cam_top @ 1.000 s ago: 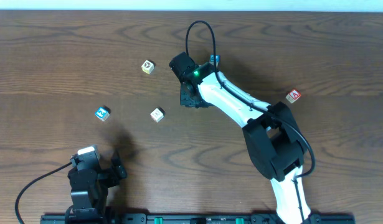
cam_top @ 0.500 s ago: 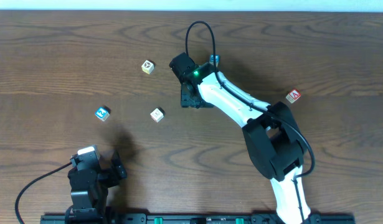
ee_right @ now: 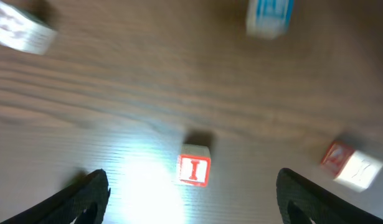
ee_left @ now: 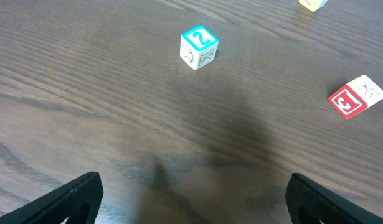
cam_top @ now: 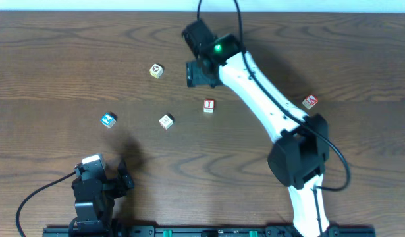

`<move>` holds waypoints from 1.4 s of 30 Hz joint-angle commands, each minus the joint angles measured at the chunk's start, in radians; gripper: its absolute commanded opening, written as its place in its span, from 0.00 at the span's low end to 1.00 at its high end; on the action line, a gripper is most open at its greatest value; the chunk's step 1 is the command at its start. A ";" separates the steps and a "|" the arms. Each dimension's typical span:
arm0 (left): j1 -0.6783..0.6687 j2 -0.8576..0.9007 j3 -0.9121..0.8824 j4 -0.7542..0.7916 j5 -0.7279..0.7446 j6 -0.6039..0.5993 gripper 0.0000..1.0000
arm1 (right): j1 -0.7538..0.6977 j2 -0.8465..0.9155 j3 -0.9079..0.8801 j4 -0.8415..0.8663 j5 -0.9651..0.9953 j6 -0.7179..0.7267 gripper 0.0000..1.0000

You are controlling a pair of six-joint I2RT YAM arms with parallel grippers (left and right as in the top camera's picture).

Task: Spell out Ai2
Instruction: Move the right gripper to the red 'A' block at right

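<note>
Right gripper point(cam_top: 197, 74), released and empty, hovers at 12 o'clock of the I block point(cam_top: 209, 105) resting mid-worktop; the i step looks done, next likely fetching the probable A block point(cam_top: 310, 101) at 3 o'clock.

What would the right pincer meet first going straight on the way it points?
Probably the bare worktop beyond the red I block, which sits between the fingers of the open right pincer in its wrist view; depth is unclear.
</note>
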 commanded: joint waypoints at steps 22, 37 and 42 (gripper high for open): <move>0.003 -0.006 -0.012 -0.004 -0.013 0.017 0.95 | -0.544 -0.166 0.021 -0.325 0.000 -0.517 0.99; 0.003 -0.006 -0.012 -0.004 -0.013 0.018 0.95 | -0.710 -0.164 -0.372 -0.026 -0.049 -0.744 0.94; 0.003 -0.006 -0.012 -0.004 -0.013 0.018 0.95 | -0.703 -0.163 -0.515 0.072 -0.050 -0.873 0.93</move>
